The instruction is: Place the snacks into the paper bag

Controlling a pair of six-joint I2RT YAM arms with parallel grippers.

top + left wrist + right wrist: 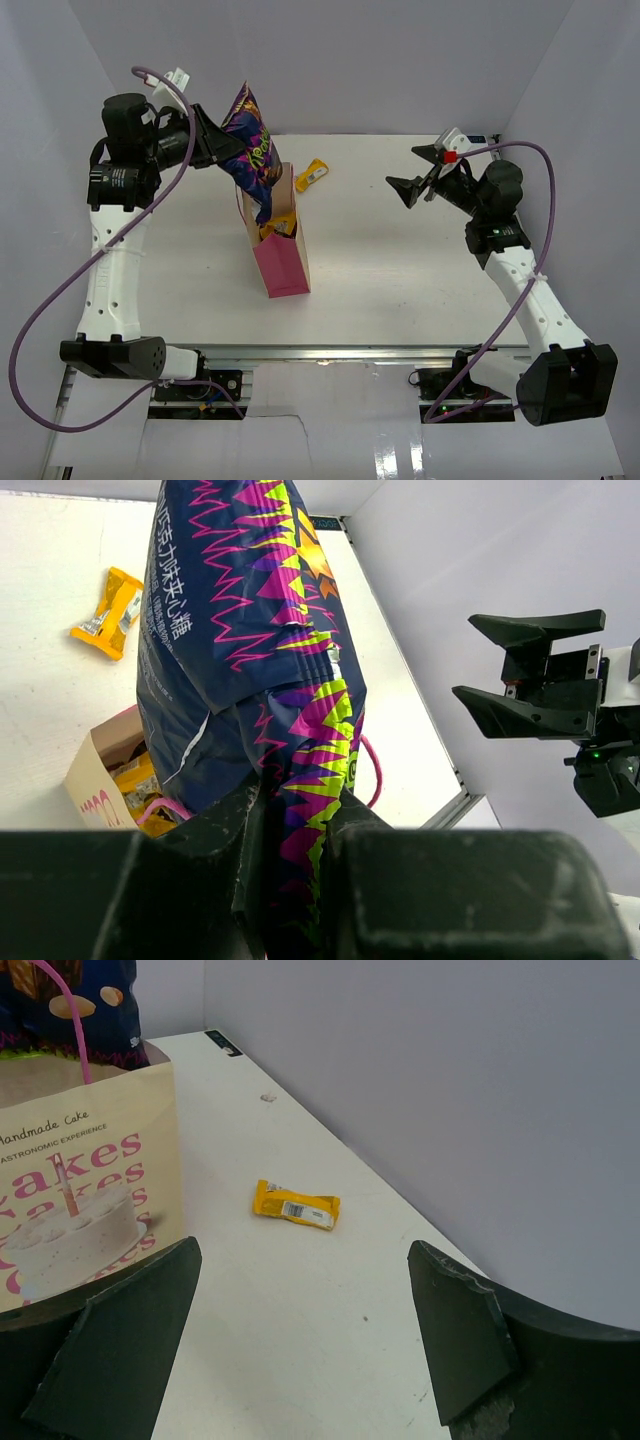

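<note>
My left gripper (222, 150) is shut on the purple-blue chip bag (250, 135), holding it above the open pink paper bag (281, 262); the chip bag's lower end dips into the bag's mouth. In the left wrist view the chip bag (250, 640) is pinched between my fingers (215, 830), with yellow bars (140, 780) inside the paper bag (90, 780) below. One yellow bar (311, 176) lies on the table behind the bag; it also shows in the right wrist view (296, 1205) and the left wrist view (108, 610). My right gripper (420, 172) is open and empty, raised at the right. The brown bar is hidden.
White walls enclose the table (400, 280) at the back and sides. The paper bag's cake-printed side (90, 1200) stands at the left of the right wrist view. The right gripper (530, 675) shows across the table in the left wrist view.
</note>
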